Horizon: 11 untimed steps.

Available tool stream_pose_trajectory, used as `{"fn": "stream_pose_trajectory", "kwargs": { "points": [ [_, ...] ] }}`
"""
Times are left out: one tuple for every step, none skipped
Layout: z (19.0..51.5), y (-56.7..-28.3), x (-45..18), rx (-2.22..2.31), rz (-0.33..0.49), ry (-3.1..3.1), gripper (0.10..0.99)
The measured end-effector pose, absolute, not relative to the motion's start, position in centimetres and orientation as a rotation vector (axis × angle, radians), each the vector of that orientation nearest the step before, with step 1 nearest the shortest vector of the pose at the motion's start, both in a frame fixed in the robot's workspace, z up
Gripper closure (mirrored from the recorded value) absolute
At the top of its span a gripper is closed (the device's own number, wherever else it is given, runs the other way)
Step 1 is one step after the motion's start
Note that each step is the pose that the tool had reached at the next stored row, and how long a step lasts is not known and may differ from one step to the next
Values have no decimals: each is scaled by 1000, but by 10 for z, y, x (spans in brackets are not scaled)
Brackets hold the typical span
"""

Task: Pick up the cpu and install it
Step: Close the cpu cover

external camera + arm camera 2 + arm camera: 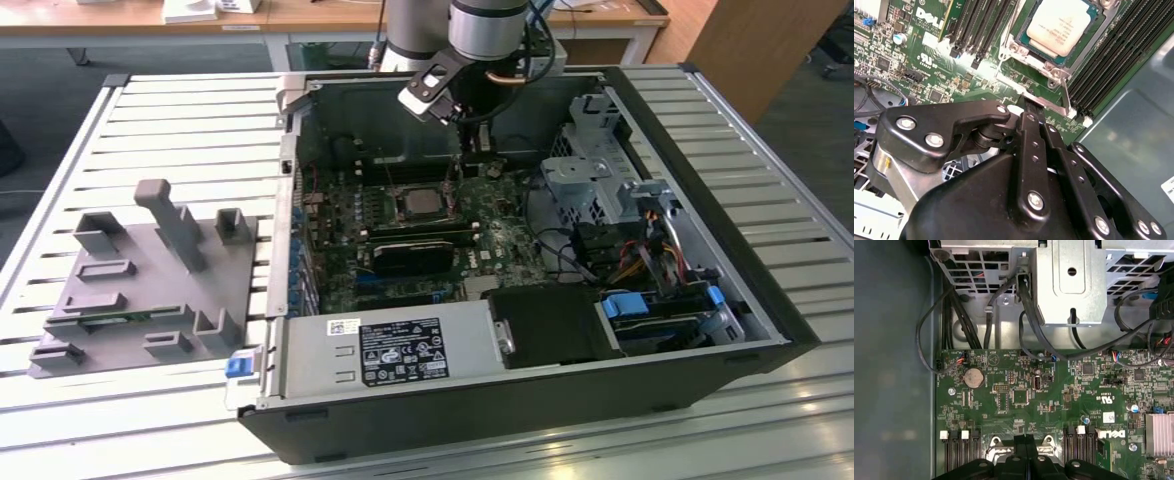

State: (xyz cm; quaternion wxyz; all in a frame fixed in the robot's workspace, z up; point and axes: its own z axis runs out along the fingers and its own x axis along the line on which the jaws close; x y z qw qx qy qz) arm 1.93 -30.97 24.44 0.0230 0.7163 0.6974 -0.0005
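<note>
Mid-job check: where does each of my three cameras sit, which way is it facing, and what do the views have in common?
Exterior view: off the arm, above, looking down on the open computer case, the grey fixture tray and the arm over the cpu.
Second wrist view: on the arm, looking past the gripper onto the cpu lying in its socket.
First wrist view: on the arm, facing the motherboard and drive cage, with the gripper at the edge.
Shared: motherboard and gripper.

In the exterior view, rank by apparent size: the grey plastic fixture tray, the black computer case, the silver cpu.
1. Black computer case
2. Grey plastic fixture tray
3. Silver square cpu, seated in the motherboard socket
</note>
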Motion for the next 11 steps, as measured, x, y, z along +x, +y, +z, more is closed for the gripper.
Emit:
{"fn": "stream_pose_trajectory", "kwargs": {
  "points": [
    [244, -310, 18, 2218, -2, 2159, 980],
    [244, -310, 18, 2218, -2, 2159, 980],
    [244, -310, 17, 2218, -2, 2160, 980],
    [244, -310, 17, 2218, -2, 2160, 980],
    [244, -310, 16, 2218, -2, 2159, 980],
    [244, -310, 16, 2218, -2, 2159, 980],
    [244, -310, 15, 2218, -2, 2159, 980],
    [244, -310, 15, 2218, -2, 2159, 980],
    [244, -310, 15, 2218, -2, 2159, 980],
    [244, -310, 14, 2218, -2, 2159, 980],
    [244, -310, 14, 2218, -2, 2160, 980]
  ]
}}
